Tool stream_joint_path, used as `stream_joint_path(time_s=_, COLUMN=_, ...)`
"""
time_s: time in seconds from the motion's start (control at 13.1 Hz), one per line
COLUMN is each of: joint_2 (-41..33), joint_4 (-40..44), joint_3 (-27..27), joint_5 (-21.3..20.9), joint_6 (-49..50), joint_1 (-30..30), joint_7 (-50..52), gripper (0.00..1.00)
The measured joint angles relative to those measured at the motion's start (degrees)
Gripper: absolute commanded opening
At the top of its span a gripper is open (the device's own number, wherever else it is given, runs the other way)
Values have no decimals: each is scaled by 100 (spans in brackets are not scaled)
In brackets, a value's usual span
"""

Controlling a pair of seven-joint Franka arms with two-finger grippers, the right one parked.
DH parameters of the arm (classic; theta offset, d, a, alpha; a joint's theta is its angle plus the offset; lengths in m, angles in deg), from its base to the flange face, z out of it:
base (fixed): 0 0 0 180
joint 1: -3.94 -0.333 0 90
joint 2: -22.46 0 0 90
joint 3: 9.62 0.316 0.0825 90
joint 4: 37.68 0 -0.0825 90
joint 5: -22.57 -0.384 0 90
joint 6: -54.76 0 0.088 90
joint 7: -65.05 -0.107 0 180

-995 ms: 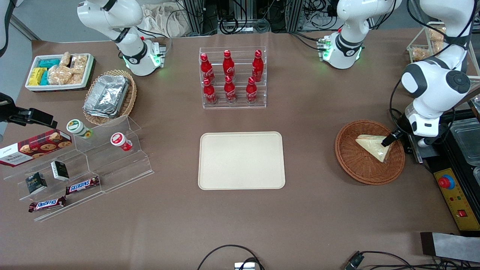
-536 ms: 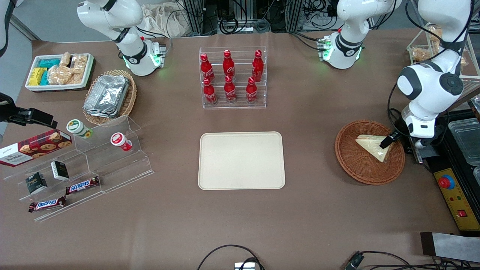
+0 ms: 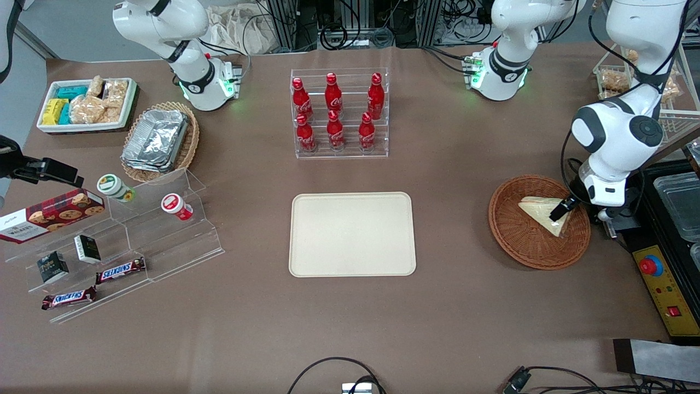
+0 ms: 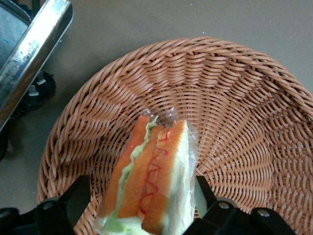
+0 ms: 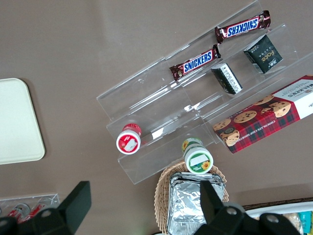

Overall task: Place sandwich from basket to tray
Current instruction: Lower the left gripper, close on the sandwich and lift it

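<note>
Sandwich point(image 3: 544, 212) lies in basket point(image 3: 519, 241), wrapped, orange filling edge up toward wrist camera. Gripper point(image 4: 142, 208) down over it, fingers point(image 4: 78, 196) spread apart, one on each side of wedge, not clamped. Tray point(image 3: 352, 234) bare, well apart toward table middle.

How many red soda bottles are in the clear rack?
6. Three red bottles stand on the rack's upper step, and three on the lower step nearer the camera. None look hidden. The gripper sits at the sandwich in the basket.
</note>
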Motion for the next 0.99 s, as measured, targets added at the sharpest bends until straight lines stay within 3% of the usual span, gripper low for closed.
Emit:
stream_joint_path(time_s=0.15, joint_2=0, joint_4=0, joint_3=-19, joint_5=0, joint_6=-3, joint_1=8, joint_7=49, gripper=10)
stream_joint_path(time_s=0.23, joint_2=0, joint_4=0, joint_3=-35, joint_5=0, joint_6=-5, joint_1=11, joint_7=67, gripper=5)
stream_joint_path(time_s=0.69, joint_2=-125, joint_4=42, joint_3=-72, joint_5=-10, joint_6=85, joint_1=103, joint_7=107, gripper=4)
stream_joint_path(time_s=0.99, joint_2=-797, joint_4=224, joint_3=-157, joint_5=-136, joint_6=1043, joint_1=126, joint_7=-352, gripper=4)
